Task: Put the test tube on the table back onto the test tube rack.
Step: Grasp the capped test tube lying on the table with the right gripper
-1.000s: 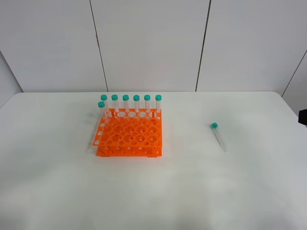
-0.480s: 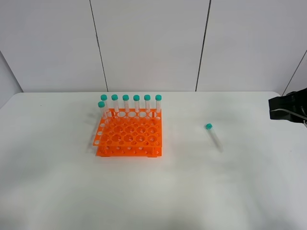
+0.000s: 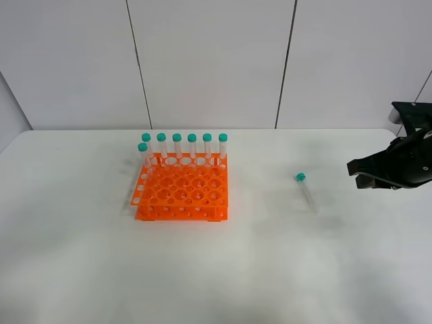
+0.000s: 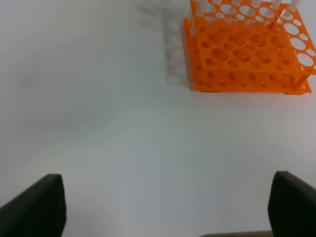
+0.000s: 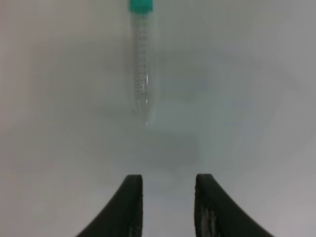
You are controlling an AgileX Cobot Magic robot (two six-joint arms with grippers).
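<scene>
Test tube (image 5: 141,64) lies ahead of right gripper (image 5: 165,180) — apart.

Pale wall panels (image 3: 209,61), split by dark seams (image 3: 285,64), seemingly evenly lit.

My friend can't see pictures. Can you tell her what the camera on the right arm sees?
A slim clear plastic test tube with a teal-green screw cap lies on a plain white table, its tapered tip pointing toward the right arm's black two-fingered tool. The tool's fingers stand apart, empty, not touching the tube.
</scene>
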